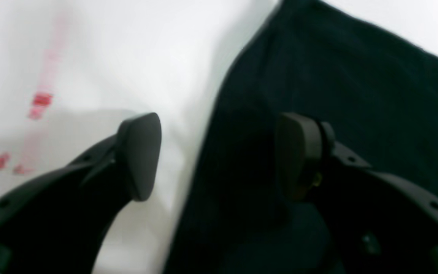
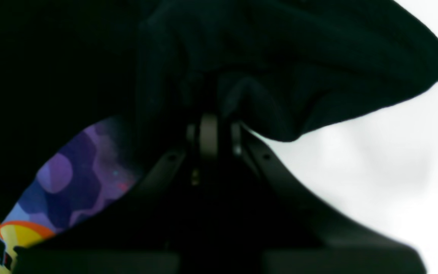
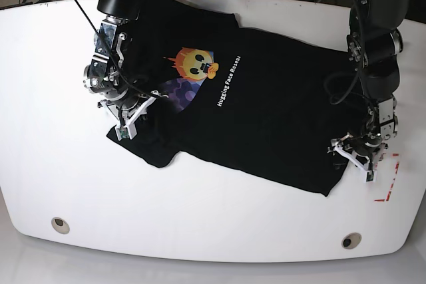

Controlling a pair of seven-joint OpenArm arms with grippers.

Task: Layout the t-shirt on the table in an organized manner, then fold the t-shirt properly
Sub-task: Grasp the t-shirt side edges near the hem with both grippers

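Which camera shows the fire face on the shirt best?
The base view: the whole fire face shows on the t-shirt. The right wrist view catches only a corner of it, beside the purple patch. The left wrist view shows plain black cloth.

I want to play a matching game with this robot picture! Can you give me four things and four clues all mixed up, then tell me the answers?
Things:
1. left claw
2. right claw
3. table
4. flaming face

Clues:
A. shiny white
B. orange-yellow
C. shut on the t-shirt
D. open, by the shirt's edge

Pairs: 1-D, 2-C, 3-A, 4-B
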